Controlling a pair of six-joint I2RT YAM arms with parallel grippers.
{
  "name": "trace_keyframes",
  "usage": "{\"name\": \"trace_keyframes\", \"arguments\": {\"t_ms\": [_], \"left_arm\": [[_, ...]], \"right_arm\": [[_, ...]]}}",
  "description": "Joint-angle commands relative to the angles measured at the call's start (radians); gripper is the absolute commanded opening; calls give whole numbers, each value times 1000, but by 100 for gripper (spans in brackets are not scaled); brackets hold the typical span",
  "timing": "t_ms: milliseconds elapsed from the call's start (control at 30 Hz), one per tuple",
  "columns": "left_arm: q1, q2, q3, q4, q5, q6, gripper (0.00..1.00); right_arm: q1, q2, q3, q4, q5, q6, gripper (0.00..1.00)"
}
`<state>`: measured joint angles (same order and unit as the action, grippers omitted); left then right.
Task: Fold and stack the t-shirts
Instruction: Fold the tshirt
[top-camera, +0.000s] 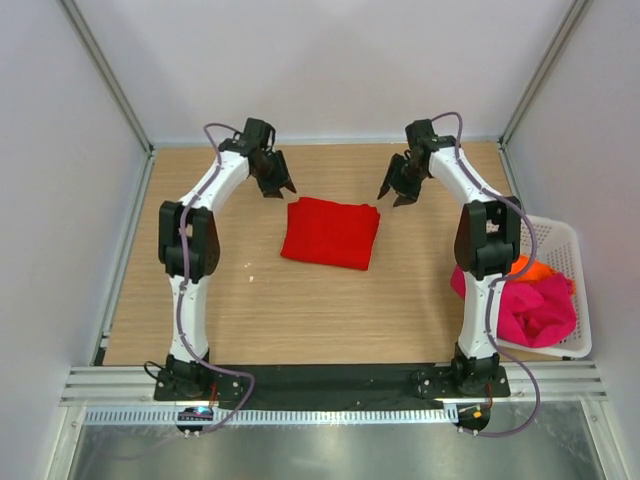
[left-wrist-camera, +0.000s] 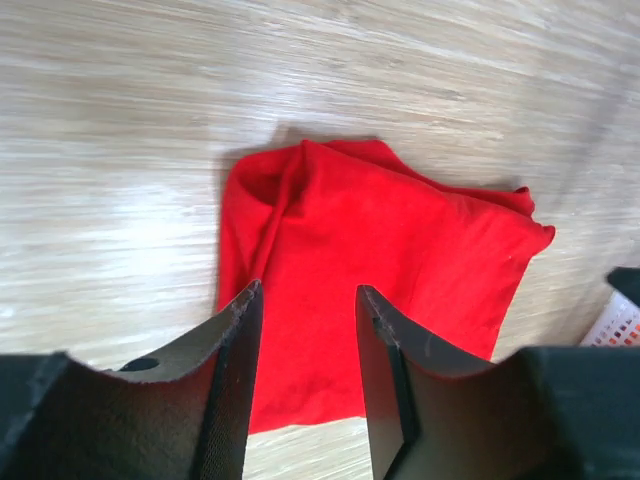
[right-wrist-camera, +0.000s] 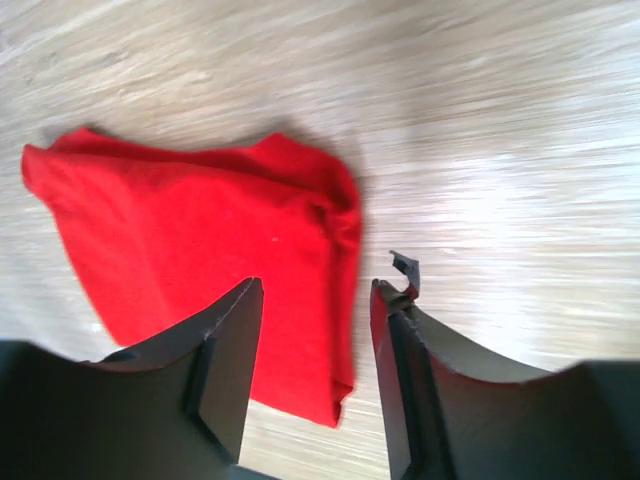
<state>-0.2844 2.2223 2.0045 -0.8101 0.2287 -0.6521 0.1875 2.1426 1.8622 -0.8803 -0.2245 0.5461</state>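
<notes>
- While folded into a rough rectangle, the bright red cloth t-shirt (top-camera: 331, 232) lies flat in the middle of the wooden bench (top-camera: 300, 310).
- Left fingers (left-wrist-camera: 232, 390) hang parted near its far-left corner, gripping nothing.
- Right fingers (right-wrist-camera: 225, 370) hang parted near its far-right corner, likewise empty.
- Magenta-pink t-shirt (top-camera: 535, 305) and orange t-shirt (top-camera: 530, 267) lie crumpled in the white plastic lattice basket (top-camera: 562, 235) on the right.

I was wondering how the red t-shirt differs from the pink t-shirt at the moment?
The red t-shirt lies folded flat in a rectangle; the pink t-shirt is crumpled in a heap. The red t-shirt rests on the table; the pink t-shirt sits in the white basket, spilling over its rim. Both are plain, solid-coloured cloth.
</notes>
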Motion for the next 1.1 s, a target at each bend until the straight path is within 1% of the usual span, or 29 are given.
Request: {"name": "trace_keyframes", "arguments": {"t_ms": [0,67,100,133,167,200,233,267,300,333,367,400,433,533,567,633,667,733,767,800,867,933,1033,1067], "left_arm": [[7,-145,-48,8,-49,37,43],[5,-202,-108,69,52,23,40],[4,-214,-184,101,99,-1,35],[-5,-226,-214,155,141,-9,33],[-12,-228,-243,179,191,-15,31],[-19,-228,-284,208,220,-17,29],[-25,-224,-311,294,266,-39,27],[-27,-222,-335,351,334,-62,25],[-29,-220,-392,409,366,-89,19],[-32,-214,-409,463,389,-142,16],[-33,-198,-423,532,403,-161,14],[-38,-190,-446,552,414,-175,11],[-38,-182,-455,571,420,-184,10],[-38,-165,-516,589,403,-182,8],[-39,-162,-530,594,396,-176,8],[-38,-159,-567,604,377,-166,8],[-39,-158,-573,609,376,-156,8],[-38,-147,-587,623,371,-149,8],[-39,-141,-584,627,371,-150,8],[-39,-133,-582,628,376,-149,8],[-39,-135,-570,632,382,-149,8],[-39,-150,-556,631,380,-147,8],[-38,-148,-509,635,389,-159,10],[-38,-139,-471,640,403,-167,11]], "right_arm": [[10,-72,59,-77,73,-94,56],[32,-122,-35,-30,15,-77,58],[39,-139,-76,57,-46,-57,58],[47,-167,-159,111,-79,-46,58],[53,-171,-194,165,-113,-26,56],[56,-171,-225,269,-166,30,54],[58,-161,-276,327,-258,70,47],[56,-155,-297,386,-294,99,41],[58,-148,-319,508,-318,127,35],[56,-142,-351,576,-376,199,23],[56,-118,-359,630,-390,227,15],[55,-101,-359,699,-398,251,8],[55,-86,-360,728,-412,270,1],[47,-4,-382,854,-458,368,1],[46,23,-397,947,-472,385,1],[30,54,-429,1009,-481,403,1],[24,86,-443,1103,-498,437,1],[4,124,-468,1196,-529,494,1],[-2,146,-478,1259,-541,573,1],[-5,181,-486,1370,-561,600,1],[-13,207,-472,1403,-572,620,1],[-13,212,-454,1402,-588,621,1],[-13,173,-423,1342,-605,597,1],[-14,146,-416,1249,-601,572,1]]}}
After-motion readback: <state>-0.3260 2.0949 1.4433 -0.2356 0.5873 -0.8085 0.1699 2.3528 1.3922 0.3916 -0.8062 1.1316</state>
